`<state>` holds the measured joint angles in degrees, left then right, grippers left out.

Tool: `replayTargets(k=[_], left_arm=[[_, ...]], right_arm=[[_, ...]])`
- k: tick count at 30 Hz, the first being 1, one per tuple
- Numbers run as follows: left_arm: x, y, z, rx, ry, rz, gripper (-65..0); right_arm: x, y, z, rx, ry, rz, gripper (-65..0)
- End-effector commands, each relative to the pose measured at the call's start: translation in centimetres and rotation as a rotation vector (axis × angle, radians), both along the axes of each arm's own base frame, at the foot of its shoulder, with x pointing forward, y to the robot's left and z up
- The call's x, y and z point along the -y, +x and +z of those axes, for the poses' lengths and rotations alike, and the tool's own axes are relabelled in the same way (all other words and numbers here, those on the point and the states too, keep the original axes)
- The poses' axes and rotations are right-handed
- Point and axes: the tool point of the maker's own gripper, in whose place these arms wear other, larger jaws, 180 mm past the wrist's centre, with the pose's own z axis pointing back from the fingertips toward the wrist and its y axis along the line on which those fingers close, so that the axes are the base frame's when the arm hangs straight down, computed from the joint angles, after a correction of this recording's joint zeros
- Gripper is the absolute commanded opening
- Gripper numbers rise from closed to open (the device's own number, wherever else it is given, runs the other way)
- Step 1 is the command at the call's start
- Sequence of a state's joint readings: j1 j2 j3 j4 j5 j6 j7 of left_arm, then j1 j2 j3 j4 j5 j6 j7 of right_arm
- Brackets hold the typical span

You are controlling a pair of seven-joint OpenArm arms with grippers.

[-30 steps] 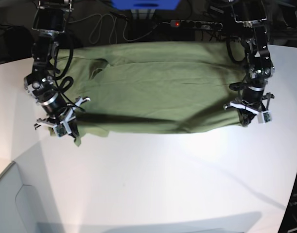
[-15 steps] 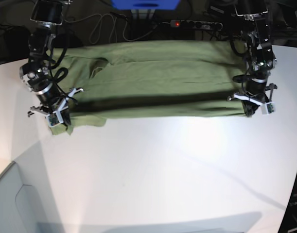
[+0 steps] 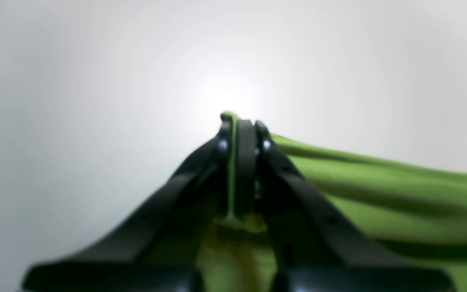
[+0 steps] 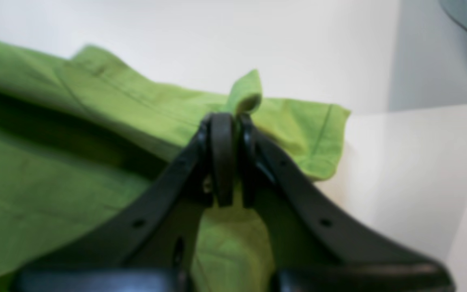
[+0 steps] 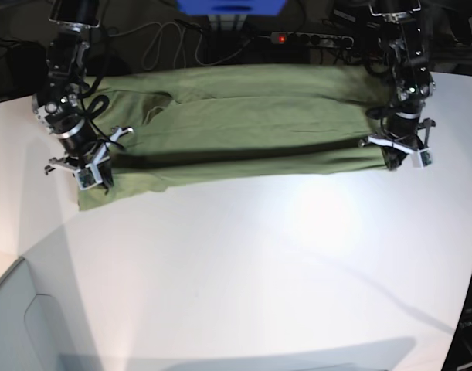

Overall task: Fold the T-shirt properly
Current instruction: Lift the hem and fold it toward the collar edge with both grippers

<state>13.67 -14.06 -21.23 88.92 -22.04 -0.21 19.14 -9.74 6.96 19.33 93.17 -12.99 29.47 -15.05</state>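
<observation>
— What's nearest us?

— Bare white worktop (image 5: pixel 259 270), a wide open stretch on our side of both tools, with only soft shadows on it. Down at the near left corner its edge drops away to a grey surface.

— And the tools themselves?

— The right tool (image 5: pixel 93 179) is clamped tight on the T-shirt (image 5: pixel 251 127), close to that worktop edge. From its wrist view a little tuft of green pokes up between the fingertips (image 4: pixel 221 134), and a sleeve-like flap spreads just beyond and to one side of them, its hem lying on the white surface. The left tool (image 5: pixel 400 157) is also pinched shut on the cloth; in its own view a thin green line runs between the pads (image 3: pixel 245 138), with the fabric trailing off to one side and plain worktop ahead and on the other side.

— How does the shirt look?

— Olive green, lying as a long band stretched between the two tools, doubled over lengthwise. A dark shadowed crease runs from one tool to the other. It is lightly wrinkled, and the neck opening shows as a small pucker behind the right tool.

— Behind all that?

— Past the shirt's far edge the worktop ends; cables and a power strip (image 5: pixel 313 37) with a red light sit in the dark.
</observation>
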Motion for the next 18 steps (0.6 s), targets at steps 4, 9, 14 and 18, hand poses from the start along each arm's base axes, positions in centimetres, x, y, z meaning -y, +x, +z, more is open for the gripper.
replayTargets(k=[4,9,14,18], left_arm=[[-0.7,0.7,1.5,0.049,0.027,0.006,-65.0],[-0.9,0.6,1.4,0.046,0.029,0.008,-65.0],[-0.7,-0.4,1.0,0.025,0.031,0.004,-65.0],[-0.8,-0.7,0.6,0.014,0.029,0.006,-65.0]], right_arm=[[0.2,0.4,1.0,0.038,0.004,0.007,-64.9],[1.3,0.1,0.9,0.035,-0.001,-0.026,-64.9],[1.4,0.0,0.9,0.032,-0.004,-0.026,-64.9],[1.7,-0.8,0.3,0.013,-0.007,-0.033,-64.9]])
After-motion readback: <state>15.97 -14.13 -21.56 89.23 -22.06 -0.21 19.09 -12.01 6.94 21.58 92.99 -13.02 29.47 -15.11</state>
